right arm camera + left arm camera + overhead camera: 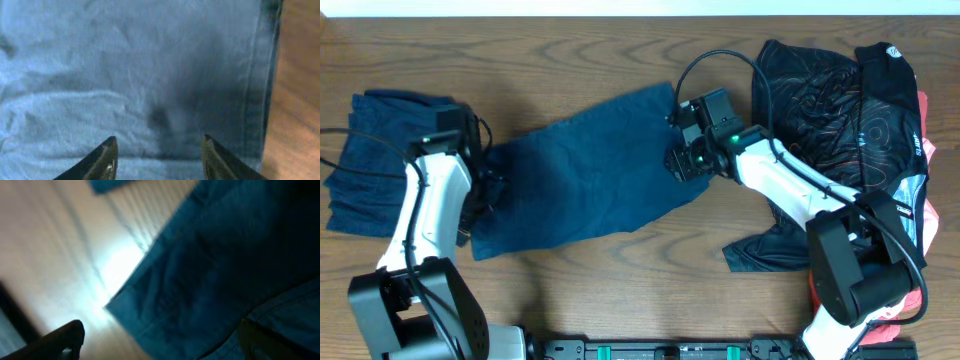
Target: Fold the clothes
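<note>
On the table (620,50), largest first: a blue cloth (590,170) spread flat and slanted across the middle, left end low, right end high. Probably laid open like this to give each arm an end to take for the first fold. To the right, a dark pile (840,110) of unfolded clothes with a pink piece (925,150) at its edge, set well aside, seemingly waiting its turn. At far left, a blue stack (380,170), just beside the cloth's left end; looks already folded, though hard to be sure from above.

Over the cloth's left end, the left gripper (485,188); over the right end, near the edge, the right gripper (682,160). One at each end, likely for bringing one end over the other.

From overhead, only positions; no telling how the jaws stand. From the right wrist, fingers (107,160) clearly apart, hanging over wrinkled fabric with nothing between them, hem (260,75) and bare wood off to the side. From the left wrist, blurred, fingers (65,341) also spread wide, straddling a corner (112,307) of the cloth, wood beyond; cannot tell whether touching the fabric.
</note>
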Robot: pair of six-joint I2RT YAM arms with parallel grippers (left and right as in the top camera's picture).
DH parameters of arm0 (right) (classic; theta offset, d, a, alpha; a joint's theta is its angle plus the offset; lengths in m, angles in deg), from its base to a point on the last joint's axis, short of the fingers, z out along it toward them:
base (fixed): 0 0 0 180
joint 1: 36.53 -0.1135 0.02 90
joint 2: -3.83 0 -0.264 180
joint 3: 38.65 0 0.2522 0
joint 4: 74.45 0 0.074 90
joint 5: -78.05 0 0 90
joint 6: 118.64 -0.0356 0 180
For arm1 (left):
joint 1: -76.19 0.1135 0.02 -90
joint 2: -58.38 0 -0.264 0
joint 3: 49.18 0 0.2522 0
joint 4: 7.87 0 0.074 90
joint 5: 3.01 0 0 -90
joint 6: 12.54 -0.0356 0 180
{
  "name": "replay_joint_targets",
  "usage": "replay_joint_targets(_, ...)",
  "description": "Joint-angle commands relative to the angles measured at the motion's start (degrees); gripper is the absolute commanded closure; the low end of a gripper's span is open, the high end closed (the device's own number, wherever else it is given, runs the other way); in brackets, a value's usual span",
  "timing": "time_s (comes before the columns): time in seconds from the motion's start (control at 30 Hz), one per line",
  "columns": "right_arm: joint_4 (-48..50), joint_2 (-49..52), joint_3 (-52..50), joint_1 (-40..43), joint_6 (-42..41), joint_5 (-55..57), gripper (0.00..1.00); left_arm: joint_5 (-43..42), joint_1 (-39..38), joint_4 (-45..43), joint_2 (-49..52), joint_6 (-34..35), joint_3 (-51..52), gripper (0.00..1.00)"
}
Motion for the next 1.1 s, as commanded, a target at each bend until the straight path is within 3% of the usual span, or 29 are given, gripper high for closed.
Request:
replay_joint_targets(0.0, -1.18, 2.38, -1.66, -0.39, -0.44, 1.7, 0.49, -5.18, 0.2, -3.37, -0.48, -5.2, 4.72, 0.02)
replay_joint_targets(0.37, -10.75, 3.74, -2.38, 6.21, -6.38, 19.76, 0.46, -12.22, 0.2, -11.28, -0.48, -7.37, 9.29, 0.02)
replay_joint_targets(0.53, -13.2, 3.72, -2.38, 11.5, -6.51, 19.78, 0.45, -14.6, 0.2, -13.35, -0.48, -9.38, 9.29, 0.02)
replay_joint_targets(0.77, -13.7, 3.28, -2.14, 13.51, -6.62, 16.72, 0.3, -22.86, -1.4, -17.11, -0.37, -14.47, 9.29, 0.02)
replay_joint_targets(1.07, -13.66, -5.7, -1.03, 13.14, -5.62, 14.91, 0.3, -22.97, -4.52, -18.05, 4.79, -14.21, 9.29, 0.02)
